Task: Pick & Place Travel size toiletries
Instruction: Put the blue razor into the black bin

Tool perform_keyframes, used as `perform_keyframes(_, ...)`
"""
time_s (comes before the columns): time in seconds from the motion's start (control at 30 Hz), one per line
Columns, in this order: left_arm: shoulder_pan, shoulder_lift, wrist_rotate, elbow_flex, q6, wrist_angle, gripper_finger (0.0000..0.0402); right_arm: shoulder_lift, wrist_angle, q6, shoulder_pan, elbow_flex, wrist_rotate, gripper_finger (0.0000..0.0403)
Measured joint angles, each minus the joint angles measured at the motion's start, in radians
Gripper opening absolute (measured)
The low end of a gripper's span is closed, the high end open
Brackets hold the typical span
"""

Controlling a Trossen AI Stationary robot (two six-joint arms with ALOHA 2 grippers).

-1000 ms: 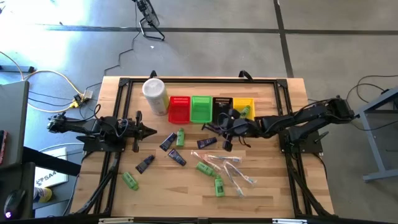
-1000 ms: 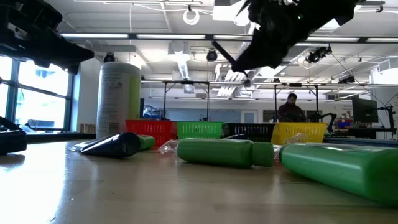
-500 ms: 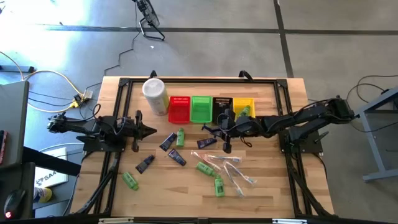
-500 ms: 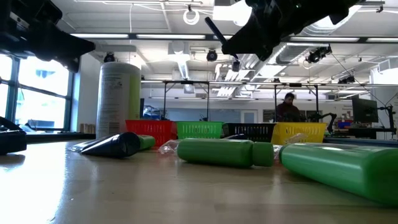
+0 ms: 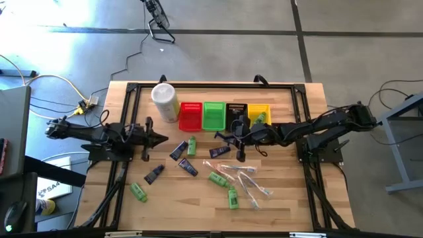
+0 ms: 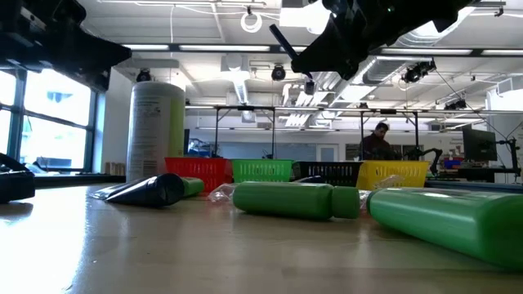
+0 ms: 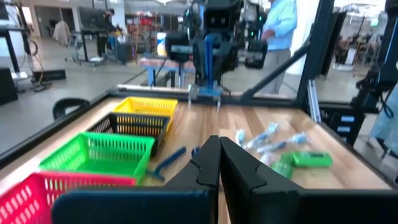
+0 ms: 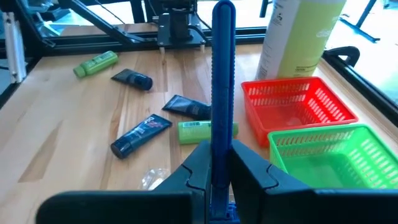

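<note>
High view: carrying a thin blue razor-like piece [image 5: 226, 138] in the right gripper [image 5: 239, 141], hovering just in front of the row of baskets, near the black basket [image 5: 236, 113] and the green basket [image 5: 213, 114]. Waiting with the left gripper [image 5: 157, 139] over the table's left side. Leaving the other toiletries scattered mid-table: green mini bottles [image 5: 231, 197], dark tubes [image 5: 154, 174], clear-wrapped sticks [image 5: 251, 188].

Low view: hanging dark above the table with the right arm [image 6: 359, 37], well clear of the green bottle [image 6: 294, 200] lying in the foreground.

Left wrist view: pressing the left fingers [image 7: 208, 168] together, gripping nothing.

Right wrist view: pinching the blue razor-like piece [image 8: 222, 81] upright between closed fingers [image 8: 198, 163], facing the red basket [image 8: 297, 107] and green basket [image 8: 333, 149].

Judging the step: transporting, with placing not yet done. Calling next for swinging over the chosen basket, lowering, then parting the fingers to drop the piece inside.
</note>
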Motion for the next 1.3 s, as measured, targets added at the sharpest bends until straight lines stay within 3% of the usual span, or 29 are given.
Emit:
perform_keyframes(0.87,0.000,0.542,0.000,0.002,0.077,0.594,0.0007,0.000,0.000,0.001,0.000,0.000,0.001,0.0033)
perform_keyframes(1.3,0.000,0.735,0.000,0.008,0.107,0.812,0.0007,0.000,0.000,0.001,0.000,-0.001,0.001,0.0033)
